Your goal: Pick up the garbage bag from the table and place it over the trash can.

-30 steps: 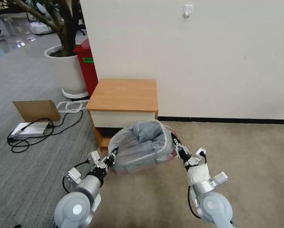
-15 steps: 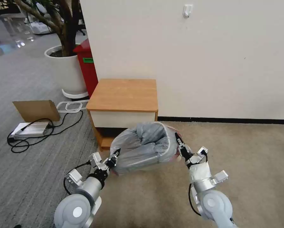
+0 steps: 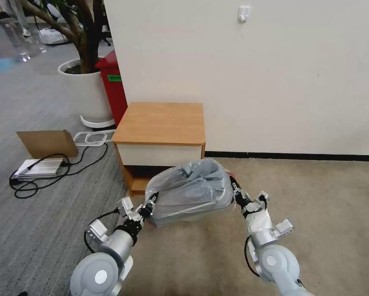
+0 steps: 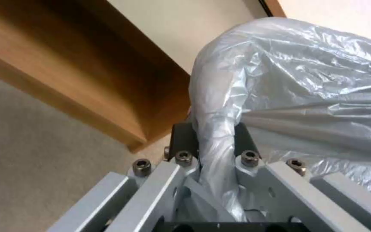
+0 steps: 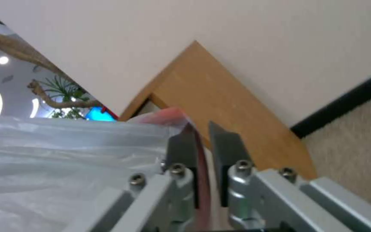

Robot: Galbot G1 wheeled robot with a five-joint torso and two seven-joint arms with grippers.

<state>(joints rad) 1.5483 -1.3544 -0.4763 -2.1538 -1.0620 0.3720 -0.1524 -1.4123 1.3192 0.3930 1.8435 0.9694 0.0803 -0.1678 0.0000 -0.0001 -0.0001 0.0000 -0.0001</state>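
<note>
Crinkly translucent garbage bag (image 3: pixel 190 191), bulging.

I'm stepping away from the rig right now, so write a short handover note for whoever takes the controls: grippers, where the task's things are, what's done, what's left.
Left gripper: shut on the garbage bag, a gathered fold pinched between its fingers.
Right gripper: fingers either side of the bag's pinkish edge on the opposite side; grip not confirmed.
Bag: off the table, stretched between both grippers and draped over the trash can, which is hidden underneath, on the carpet in front of the table.
Done: bag picked up, opened, brought over the can.
Left: probably seat the edges around the rim, then release.
</note>
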